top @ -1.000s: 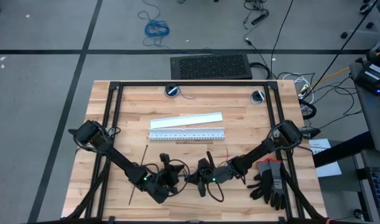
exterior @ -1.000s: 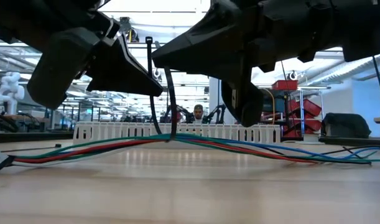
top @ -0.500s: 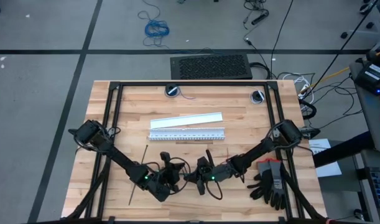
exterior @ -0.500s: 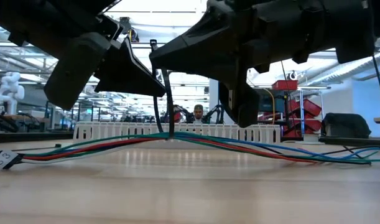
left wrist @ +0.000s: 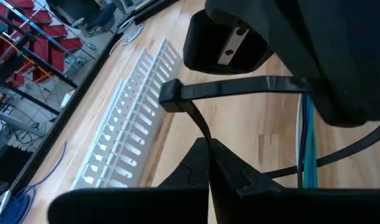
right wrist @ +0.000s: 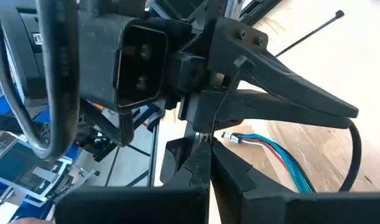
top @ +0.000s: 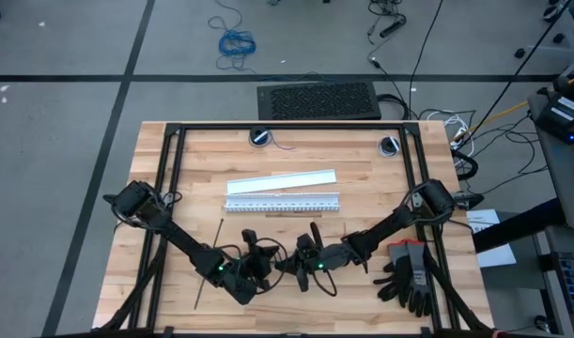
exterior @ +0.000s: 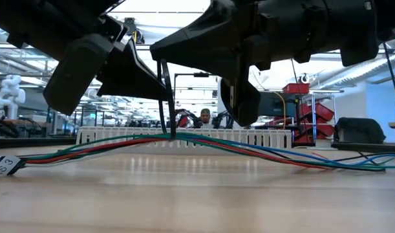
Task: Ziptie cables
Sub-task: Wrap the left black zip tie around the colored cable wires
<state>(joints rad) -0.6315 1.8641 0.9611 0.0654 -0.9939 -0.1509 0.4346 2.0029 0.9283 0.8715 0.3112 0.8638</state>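
Note:
The cables (exterior: 268, 154), thin blue, green, red and grey wires, lie along the table's near part, with their middle raised off the wood and both ends resting on it. A black ziptie (exterior: 166, 97) loops around that raised middle. My left gripper (top: 263, 264) and right gripper (top: 301, 266) meet tip to tip over the loop, and both are shut on the ziptie. In the left wrist view the ziptie's head (left wrist: 171, 93) sits between them. A second ziptie (top: 209, 263) lies flat on the table to the left. My left gripper (left wrist: 208, 149) pinches the ziptie's strap (left wrist: 202, 127) between its two fingertips, just below the head, coming in slanting from the table's left. The loop hangs below it around the wires. My right gripper (right wrist: 200, 146) pinches the thin tail (right wrist: 216, 109) between its fingertips, coming in from the table's right. The tail runs straight from its tips to the head (right wrist: 239, 62) beside the left fingers.
A white slotted strip (top: 282, 203) and a flat white strip (top: 282, 179) lie across the table's middle, beyond the grippers. Black gloves (top: 409, 272) sit at the near right. The black frame rails (top: 164, 188) run along both sides. A person (exterior: 205, 116) shows far behind.
My right gripper has shifted slightly toward the table's left and risen, closing on the left gripper. The ziptie loop has drawn smaller and its head has come down nearer the wires. The middle of the cables has lifted a little; their ends have stayed on the table.

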